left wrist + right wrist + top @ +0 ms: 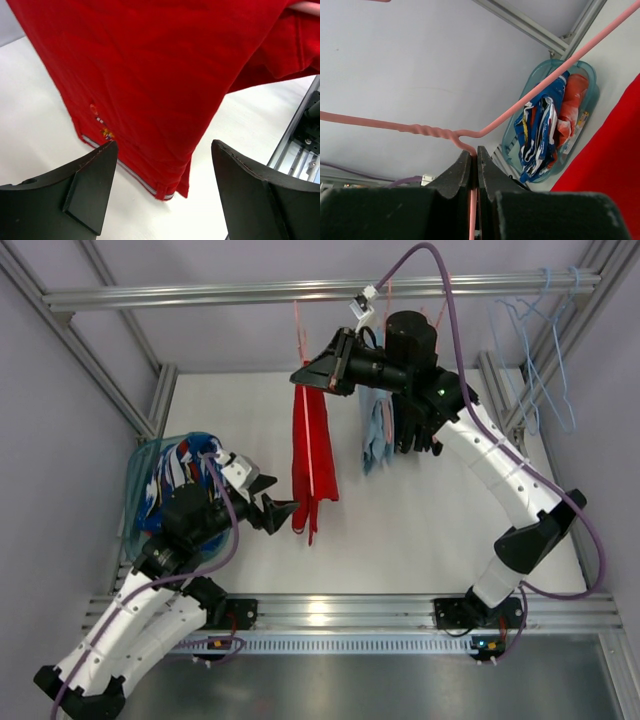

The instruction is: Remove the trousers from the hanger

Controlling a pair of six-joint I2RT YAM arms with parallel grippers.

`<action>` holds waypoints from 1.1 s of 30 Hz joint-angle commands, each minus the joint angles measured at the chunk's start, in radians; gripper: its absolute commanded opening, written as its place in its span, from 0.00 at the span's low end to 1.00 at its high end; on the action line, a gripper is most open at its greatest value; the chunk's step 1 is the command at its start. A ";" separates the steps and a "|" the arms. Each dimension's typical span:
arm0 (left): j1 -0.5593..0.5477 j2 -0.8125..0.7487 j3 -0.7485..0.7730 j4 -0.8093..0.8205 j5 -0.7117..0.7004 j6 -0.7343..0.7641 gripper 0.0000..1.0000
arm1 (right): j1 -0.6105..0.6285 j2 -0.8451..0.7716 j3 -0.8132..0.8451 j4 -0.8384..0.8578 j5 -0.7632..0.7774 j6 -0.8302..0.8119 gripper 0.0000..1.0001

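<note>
The trousers [312,455] hang on the hanger [427,130], removal not begun; right gripper [474,152] pinches the hanger wire; left gripper [275,502], jaws apart and empty, at trousers' 7 o'clock

**Surfaces and finishes**

Trousers [150,75]: red cloth, matt, with a fine even weave. The hem carries a pale striped trim and a small stitched patch.
Hanger [530,93]: thin pink wire, smooth coating, twisted at the neck.
Left gripper [162,145] and right gripper [477,161]: matt black plastic, faintly grainy.
Table [420,540]: white, matt, smooth.
Frame rails [320,290]: bare aluminium, dull sheen.
Basket [135,490]: translucent teal plastic.
Arm shells [500,475]: glossy white plastic.
</note>
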 commanded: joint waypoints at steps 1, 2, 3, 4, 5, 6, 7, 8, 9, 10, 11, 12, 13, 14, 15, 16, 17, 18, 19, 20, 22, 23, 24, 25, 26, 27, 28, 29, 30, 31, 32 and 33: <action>-0.033 0.017 -0.004 0.132 -0.053 -0.016 0.82 | -0.011 -0.018 0.095 0.128 0.023 0.010 0.00; -0.040 0.034 -0.005 0.146 -0.062 0.001 0.82 | -0.011 -0.014 0.097 0.128 0.025 0.013 0.00; -0.051 0.040 -0.010 0.182 -0.073 0.014 0.82 | -0.012 -0.011 0.100 0.124 0.029 0.016 0.00; -0.071 0.046 -0.016 0.204 -0.078 0.027 0.82 | -0.012 -0.002 0.106 0.121 0.032 0.019 0.00; -0.082 0.058 -0.021 0.224 -0.082 0.056 0.82 | -0.012 0.002 0.115 0.118 0.037 0.018 0.00; -0.094 0.067 -0.027 0.245 -0.090 0.057 0.82 | -0.014 0.005 0.117 0.111 0.049 0.018 0.00; -0.117 0.080 -0.025 0.289 -0.125 0.095 0.82 | -0.017 0.006 0.117 0.111 0.055 0.022 0.00; -0.129 0.106 -0.025 0.311 -0.159 0.113 0.82 | -0.017 0.008 0.120 0.110 0.061 0.022 0.00; -0.154 0.121 -0.022 0.345 -0.191 0.118 0.82 | -0.020 0.008 0.123 0.104 0.071 0.024 0.00; -0.160 0.149 -0.019 0.363 -0.240 0.118 0.81 | -0.024 0.009 0.129 0.104 0.071 0.028 0.00; -0.161 0.164 -0.016 0.379 -0.266 0.107 0.80 | -0.026 0.009 0.130 0.105 0.068 0.032 0.00; -0.166 0.179 -0.012 0.396 -0.306 0.094 0.80 | -0.029 0.009 0.130 0.110 0.065 0.033 0.00; -0.166 0.196 -0.006 0.414 -0.329 0.083 0.78 | -0.029 0.008 0.129 0.113 0.061 0.035 0.00; -0.166 0.230 0.001 0.422 -0.401 0.071 0.77 | -0.029 0.008 0.129 0.116 0.054 0.035 0.00; -0.166 0.241 0.001 0.437 -0.420 0.069 0.76 | -0.029 0.006 0.127 0.118 0.051 0.039 0.00; -0.166 0.250 0.001 0.466 -0.432 0.070 0.75 | -0.031 0.005 0.123 0.124 0.048 0.044 0.00; -0.166 0.267 0.001 0.478 -0.461 0.070 0.72 | -0.029 0.003 0.121 0.125 0.045 0.044 0.00; -0.166 0.278 0.004 0.488 -0.476 0.069 0.71 | -0.031 0.002 0.120 0.127 0.045 0.045 0.00; -0.166 0.291 0.007 0.494 -0.493 0.069 0.70 | -0.032 0.000 0.114 0.128 0.043 0.048 0.00; -0.166 0.298 0.008 0.505 -0.506 0.069 0.70 | -0.034 -0.001 0.111 0.131 0.040 0.050 0.00; -0.166 0.307 0.002 0.531 -0.523 0.069 0.70 | -0.035 -0.006 0.098 0.139 0.035 0.064 0.00; -0.166 0.310 -0.007 0.557 -0.524 0.069 0.70 | -0.037 -0.008 0.095 0.145 0.029 0.074 0.00; -0.166 0.311 -0.010 0.575 -0.526 0.037 0.70 | -0.037 -0.008 0.092 0.147 0.028 0.079 0.00; -0.166 0.317 -0.010 0.589 -0.526 0.029 0.71 | -0.037 -0.008 0.089 0.150 0.026 0.085 0.00; -0.166 0.324 -0.015 0.601 -0.526 0.023 0.72 | -0.037 -0.006 0.086 0.153 0.023 0.088 0.00; -0.166 0.328 -0.016 0.633 -0.527 0.017 0.75 | -0.037 -0.006 0.084 0.154 0.020 0.093 0.00; -0.168 0.340 -0.016 0.649 -0.529 0.011 0.77 | -0.037 -0.006 0.077 0.160 0.014 0.101 0.00; -0.168 0.347 -0.021 0.669 -0.529 0.011 0.79 | -0.037 -0.006 0.074 0.167 0.003 0.107 0.00; -0.168 0.359 -0.021 0.704 -0.527 0.011 0.80 | -0.035 -0.008 0.068 0.177 -0.001 0.113 0.00; -0.168 0.365 -0.022 0.721 -0.527 0.011 0.80 | -0.035 -0.008 0.068 0.179 -0.006 0.116 0.00; -0.168 0.376 -0.019 0.732 -0.527 0.011 0.80 | -0.037 -0.009 0.068 0.180 -0.009 0.116 0.00; -0.168 0.383 -0.018 0.739 -0.529 0.009 0.80 | -0.037 -0.011 0.068 0.182 -0.009 0.117 0.00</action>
